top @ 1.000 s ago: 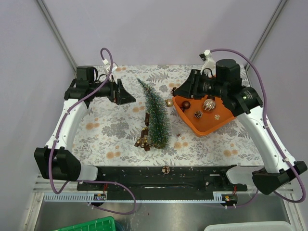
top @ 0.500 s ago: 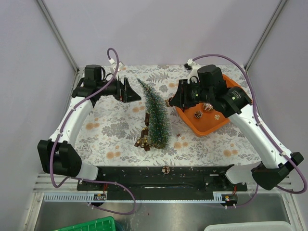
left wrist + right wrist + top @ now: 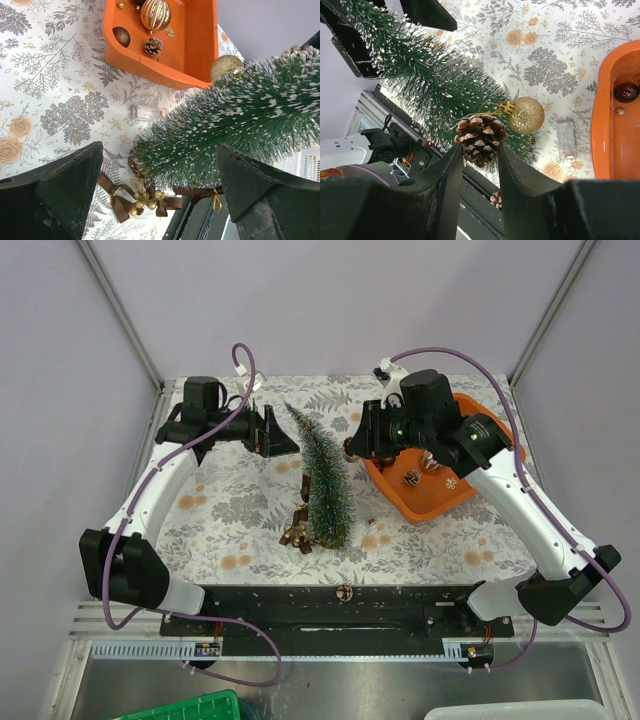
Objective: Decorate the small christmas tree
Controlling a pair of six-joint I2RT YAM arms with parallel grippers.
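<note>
The small christmas tree (image 3: pixel 324 480) stands mid-table, green with frosty tips; it also shows in the left wrist view (image 3: pixel 240 115) and the right wrist view (image 3: pixel 430 80). A gold glitter ball (image 3: pixel 526 115) hangs on its right side. My right gripper (image 3: pixel 354 443) is at the tree's right side, shut on a brown pine cone (image 3: pixel 480 138) that touches the bristles. My left gripper (image 3: pixel 284 439) is open and empty just left of the tree's top, with the tree between its fingers in the left wrist view (image 3: pixel 157 150).
An orange tray (image 3: pixel 445 500) right of the tree holds a striped gold ball (image 3: pixel 155 14), a dark ball (image 3: pixel 121 36) and a pine cone (image 3: pixel 153 46). A brown bow with gold beads (image 3: pixel 297 533) lies at the tree's base. Another pine cone (image 3: pixel 344 592) sits on the black front rail.
My right gripper has moved a little left and down at the tree's side with the pine cone. My left gripper has moved right, closer to the tree top.
</note>
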